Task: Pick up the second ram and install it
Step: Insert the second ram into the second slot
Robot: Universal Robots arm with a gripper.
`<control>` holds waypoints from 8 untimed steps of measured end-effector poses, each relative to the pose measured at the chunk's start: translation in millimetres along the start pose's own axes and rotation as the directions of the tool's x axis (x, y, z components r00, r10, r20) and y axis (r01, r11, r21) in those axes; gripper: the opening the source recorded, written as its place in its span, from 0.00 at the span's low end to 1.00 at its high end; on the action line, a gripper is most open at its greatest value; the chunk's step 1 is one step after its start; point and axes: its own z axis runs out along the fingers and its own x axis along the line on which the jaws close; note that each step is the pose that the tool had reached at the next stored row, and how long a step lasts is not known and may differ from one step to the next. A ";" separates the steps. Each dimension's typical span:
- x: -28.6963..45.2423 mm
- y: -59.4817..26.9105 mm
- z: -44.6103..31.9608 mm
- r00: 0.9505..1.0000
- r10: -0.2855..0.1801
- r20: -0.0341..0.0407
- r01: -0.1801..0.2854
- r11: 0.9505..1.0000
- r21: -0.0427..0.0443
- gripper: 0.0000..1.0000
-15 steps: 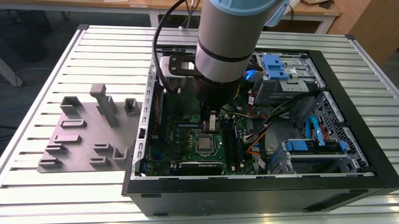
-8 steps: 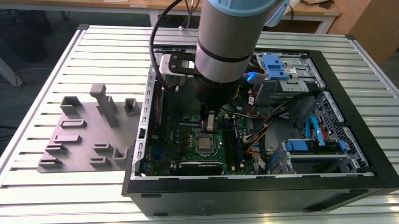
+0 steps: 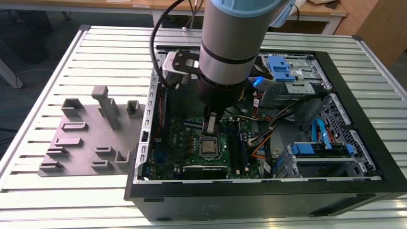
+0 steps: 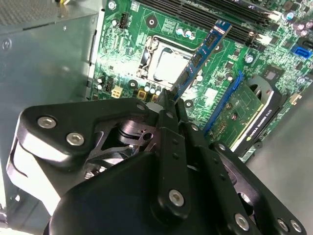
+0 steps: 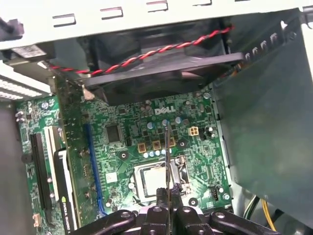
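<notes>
The second ram (image 4: 203,56) is a narrow strip with a blue edge, sticking out on both sides of the gripper (image 4: 168,98) shut on its middle. It hangs in the air over the green motherboard (image 4: 122,58), above the processor socket (image 4: 164,66). In the first wrist view the ram (image 5: 167,152) shows edge-on as a thin line rising from the gripper (image 5: 167,193). In the exterior view the gripper (image 3: 208,126) is lowered into the open computer case (image 3: 356,95), just above the socket (image 3: 208,145). The long memory slots (image 4: 220,14) lie beyond one end of the ram.
A graphics card (image 4: 254,117) stands in a slot beside the socket. A case fan (image 5: 161,63) with red-black wires sits at the board's edge. Blue-tabbed drive cages (image 3: 279,69) and cables fill the case's right side. A grey fixture plate (image 3: 83,138) lies on the slatted table at the exterior view's left.
</notes>
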 end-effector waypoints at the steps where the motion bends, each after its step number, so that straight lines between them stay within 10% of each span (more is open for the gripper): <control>1: 0.0 0.0 0.0 1.000 0.010 0.001 -0.010 1.000 0.001 0.11; 8: 0.0 0.0 0.1 0.996 0.084 0.006 -0.084 0.996 0.005 0.11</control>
